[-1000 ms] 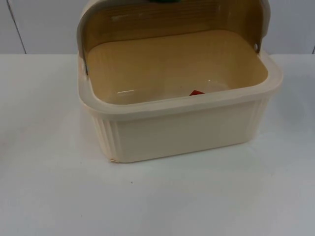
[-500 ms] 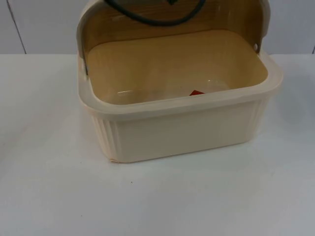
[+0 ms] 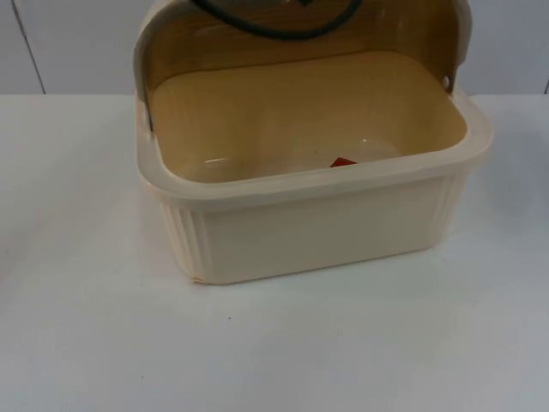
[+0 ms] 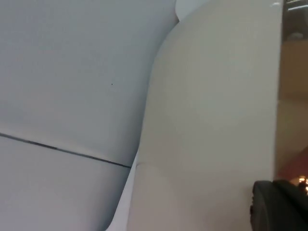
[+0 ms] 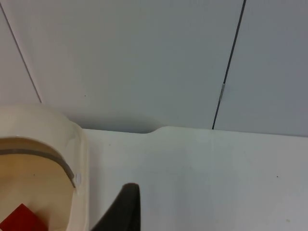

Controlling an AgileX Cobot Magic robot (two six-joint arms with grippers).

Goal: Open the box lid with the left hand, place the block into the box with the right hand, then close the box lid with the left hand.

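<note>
Cream box [image 3: 326, 232]: lid [image 3: 300, 34] raised at rear rim, red block [image 3: 343, 161] inside by front wall. Left gripper [image 4: 281, 207] against lid, right gripper [image 5: 122, 211] beside box; finger spread indeterminable. Bare table [image 3: 257, 352] before box.

Cream ribbed box [image 3: 326, 227], tan inside; red block [image 3: 343, 161]; white table [image 3: 86, 326]; lid glossy brown inside.
</note>
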